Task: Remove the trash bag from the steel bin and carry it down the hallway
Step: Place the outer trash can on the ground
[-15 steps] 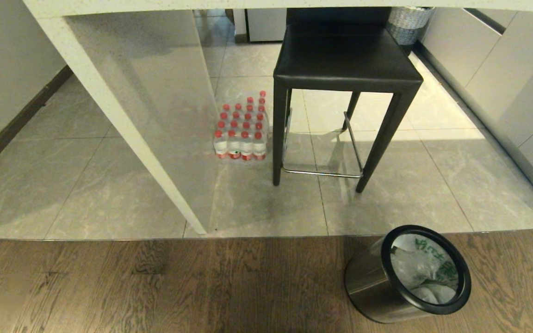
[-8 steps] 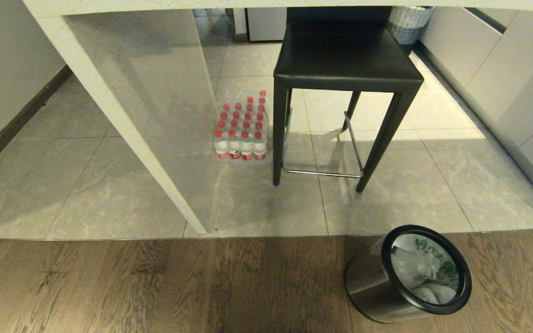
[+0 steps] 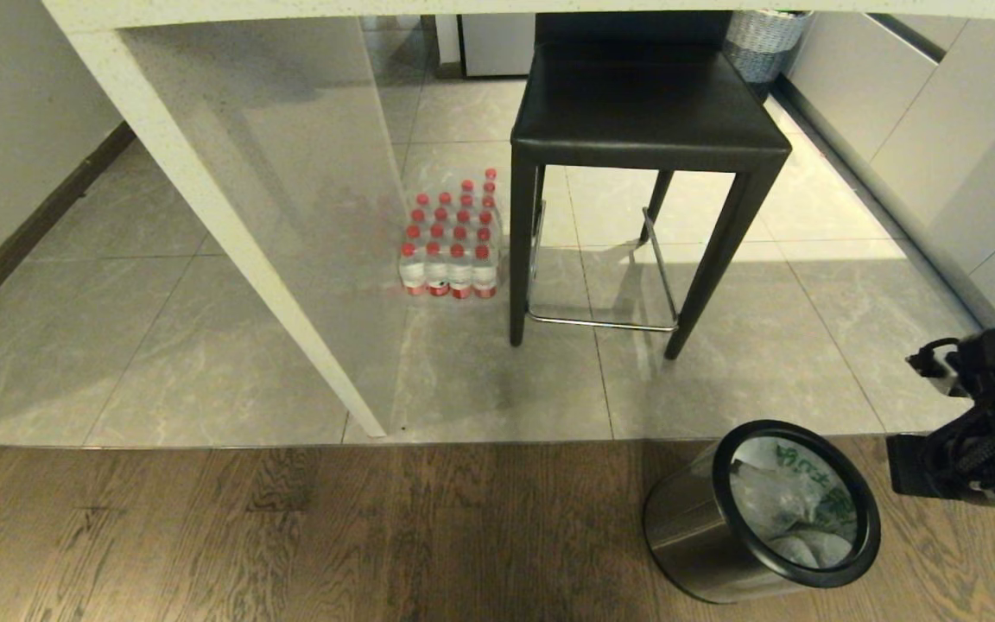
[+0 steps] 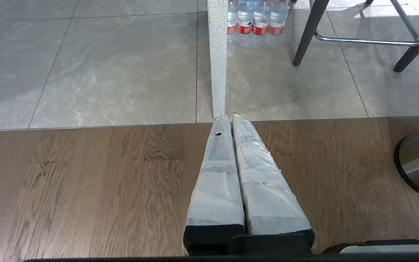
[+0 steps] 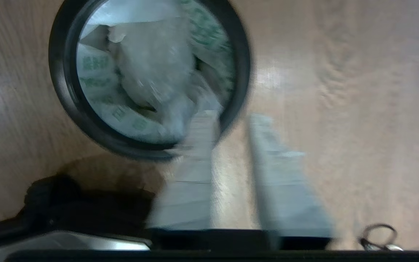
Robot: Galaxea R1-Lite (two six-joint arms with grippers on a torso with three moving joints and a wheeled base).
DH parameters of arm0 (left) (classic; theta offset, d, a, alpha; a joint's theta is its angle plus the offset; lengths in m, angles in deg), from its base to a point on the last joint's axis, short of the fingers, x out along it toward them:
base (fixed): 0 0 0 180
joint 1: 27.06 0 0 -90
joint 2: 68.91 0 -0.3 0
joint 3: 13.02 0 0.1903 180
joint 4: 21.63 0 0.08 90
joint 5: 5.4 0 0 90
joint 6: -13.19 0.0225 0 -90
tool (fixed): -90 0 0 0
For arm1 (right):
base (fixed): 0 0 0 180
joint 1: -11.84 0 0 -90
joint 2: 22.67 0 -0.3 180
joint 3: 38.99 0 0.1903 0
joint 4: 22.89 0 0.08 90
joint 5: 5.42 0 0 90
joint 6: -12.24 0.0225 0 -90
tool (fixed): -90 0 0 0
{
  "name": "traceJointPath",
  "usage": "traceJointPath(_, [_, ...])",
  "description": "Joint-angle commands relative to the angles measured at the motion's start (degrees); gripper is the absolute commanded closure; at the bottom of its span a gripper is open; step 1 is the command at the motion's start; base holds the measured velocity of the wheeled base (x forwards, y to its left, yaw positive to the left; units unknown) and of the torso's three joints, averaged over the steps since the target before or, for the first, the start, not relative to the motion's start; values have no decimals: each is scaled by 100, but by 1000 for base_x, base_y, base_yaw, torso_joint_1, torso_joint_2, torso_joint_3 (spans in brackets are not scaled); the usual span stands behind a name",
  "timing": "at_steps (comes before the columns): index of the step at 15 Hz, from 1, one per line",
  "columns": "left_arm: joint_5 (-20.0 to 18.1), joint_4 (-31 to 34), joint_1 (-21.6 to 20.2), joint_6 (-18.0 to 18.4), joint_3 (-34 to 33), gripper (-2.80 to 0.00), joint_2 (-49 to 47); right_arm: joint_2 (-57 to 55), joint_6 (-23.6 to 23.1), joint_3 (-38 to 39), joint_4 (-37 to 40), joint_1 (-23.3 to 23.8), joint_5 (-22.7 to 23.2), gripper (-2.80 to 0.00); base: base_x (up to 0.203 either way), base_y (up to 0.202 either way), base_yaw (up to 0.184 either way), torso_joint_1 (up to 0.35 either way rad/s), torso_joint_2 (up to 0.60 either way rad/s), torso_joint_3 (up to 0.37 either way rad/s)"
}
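Right gripper (image 5: 231, 120): blurred, fingers apparently parted, empty, above steel bin (image 3: 705, 544). Trash bag (image 3: 787, 505): inside bin, partly hidden. Left gripper (image 4: 227, 118): closed, empty

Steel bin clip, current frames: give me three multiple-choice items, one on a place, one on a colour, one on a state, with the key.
1. Where does the steel bin stand?
A. On the wood floor, near the edge of the tiles
B. Under the black stool
C. Beside the pack of bottles

2. What colour are the caps in the pack of water bottles?
A. Blue
B. Red
C. White

3. How is the trash bag now?
A. Lifted clear of the bin
B. Lying on the tiles
C. Inside the bin, not gripped

Key:
1 A: the head view shows the bin on wood planks, in front of the tiles and apart from the stool.
2 B: every cap visible is red.
3 C: the right wrist view shows the bag crumpled inside the black rim, with the right gripper open above the rim and empty.
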Motion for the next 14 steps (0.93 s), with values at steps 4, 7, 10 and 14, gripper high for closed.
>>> traceJointPath(4, [0, -1, 0, -4, 0, 0, 2, -1439, -49, -321, -474, 244, 234, -280, 0, 0, 0, 0, 0, 0])
traceJointPath(7, [0, -1, 0, -4, 0, 0, 2, -1772, -60, -558, -543, 561, 183, -280, 0, 0, 0, 0, 0, 0])
traceJointPath(10, [0, -1, 0, -4, 0, 0, 2, -2305, -77, -866, -534, 605, -356, -280, 0, 0, 0, 0, 0, 0])
traceJointPath(14, [0, -1, 0, -4, 0, 0, 2, -3180, -190, -1437, -862, 586, -626, -280, 0, 0, 0, 0, 0, 0])
